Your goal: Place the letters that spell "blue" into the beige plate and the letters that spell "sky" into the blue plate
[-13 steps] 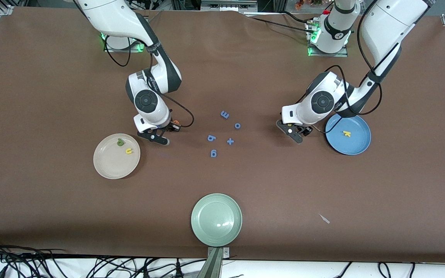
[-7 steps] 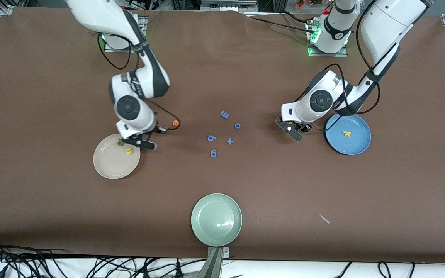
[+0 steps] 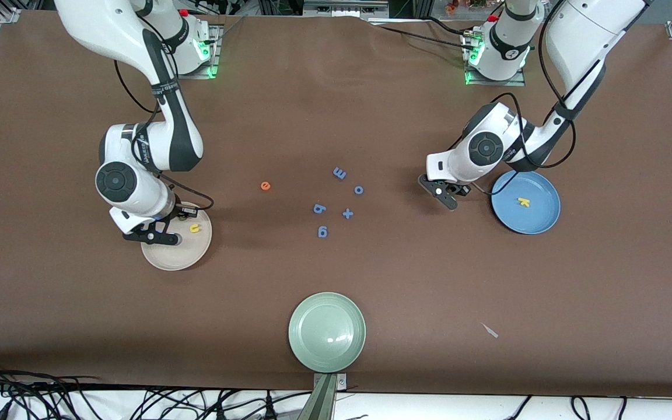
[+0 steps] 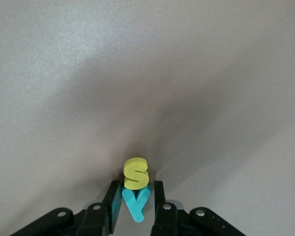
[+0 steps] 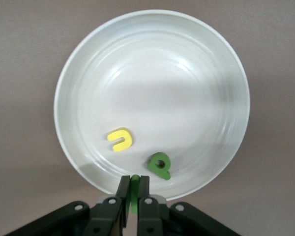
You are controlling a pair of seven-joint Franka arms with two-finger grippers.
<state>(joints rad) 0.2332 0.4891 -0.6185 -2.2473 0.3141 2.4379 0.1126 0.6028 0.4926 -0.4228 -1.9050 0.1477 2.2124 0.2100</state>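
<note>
– Beige plate (image 3: 187,256), lower in the front view toward the right arm's end: status?

– Right gripper (image 3: 167,238) hangs over its rim, pinched shut on the dark green l (image 5: 134,196). Green b (image 5: 160,165) and yellow u (image 5: 120,139) lie inside; orange e (image 3: 265,186) waits on the table, mid-frame.

– Procedure?

– Advance over the bare floor of the plate, lower, then open (a release at the rim risks a bounce-out).

– Left gripper (image 3: 450,201)?

– Down at the table beside the blue plate (image 3: 537,219), which holds the yellow k (image 3: 524,202). It has closed narrowly on the teal y (image 4: 135,204); the yellow s (image 4: 136,173) touches it. Lift straight up.
</note>
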